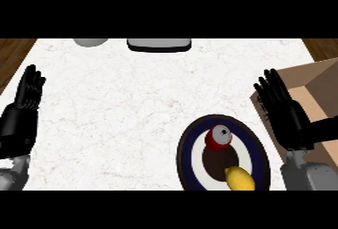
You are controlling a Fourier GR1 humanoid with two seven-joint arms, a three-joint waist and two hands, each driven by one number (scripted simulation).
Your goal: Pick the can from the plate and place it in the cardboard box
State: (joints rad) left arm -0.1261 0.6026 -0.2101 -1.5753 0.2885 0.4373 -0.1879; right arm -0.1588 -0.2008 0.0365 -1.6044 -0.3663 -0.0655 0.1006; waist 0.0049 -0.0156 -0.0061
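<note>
Can (218,137) untouched on the plate (192,147), both hands empty with fingers straight.

Lemon (239,178) sits nearest on the same plate, just below the can, which stands about upright, red body, grey lid facing up. Right hand (285,115) hangs flat and spread; the can is off to the left of its fingers and a bit lower, close but not touching. Cardboard box (317,94) is right behind those fingers, partly hidden by them. Left hand (22,105) rests spread at the far left edge, well apart from everything. My read: can is light, rigid, smooth-sided, so likely slippery; wrap it mid-body, thumb opposite fingers, clear of the lemon. Farther back, a grey tray-like thing (158,44) and a grey round object (90,42), hard to identify.
</note>
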